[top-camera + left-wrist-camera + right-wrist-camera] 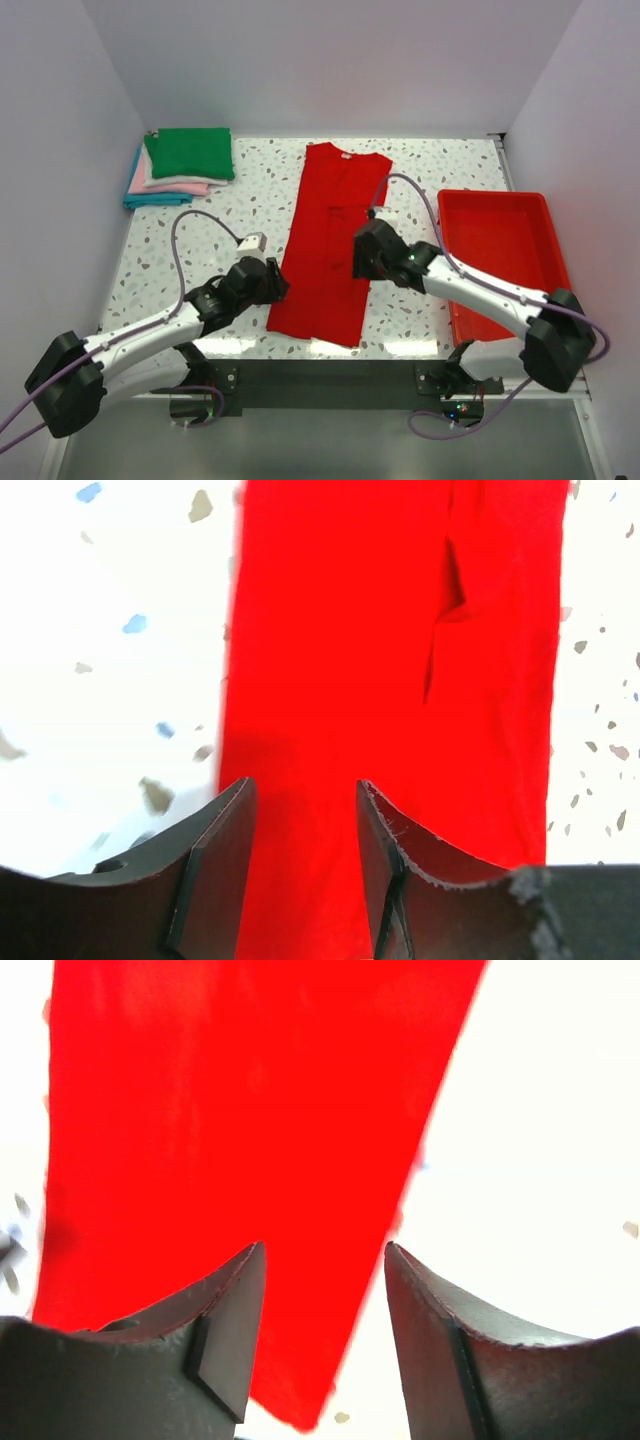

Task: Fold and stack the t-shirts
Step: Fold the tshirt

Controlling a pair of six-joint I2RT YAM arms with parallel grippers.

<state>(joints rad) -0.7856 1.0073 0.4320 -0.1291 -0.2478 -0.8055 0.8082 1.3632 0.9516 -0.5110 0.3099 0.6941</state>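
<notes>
A bright red t-shirt (330,240) lies flat mid-table, folded lengthwise into a long strip with its collar at the far end. My left gripper (272,285) hovers at the strip's near left edge. Its jaws stand open with red cloth (340,630) lying flat below the gap (305,785). My right gripper (362,255) is at the strip's right edge, about halfway along. Its jaws are open over the cloth's edge (230,1110), the gap (325,1250) holding nothing. At the back left sits a stack of folded t-shirts, a green one (190,153) on top, then pink (180,186) and blue (150,201).
A rigid red plastic tray (490,194) stands at the right side of the speckled table (240,210), close to my right arm. White walls close in the left, back and right sides.
</notes>
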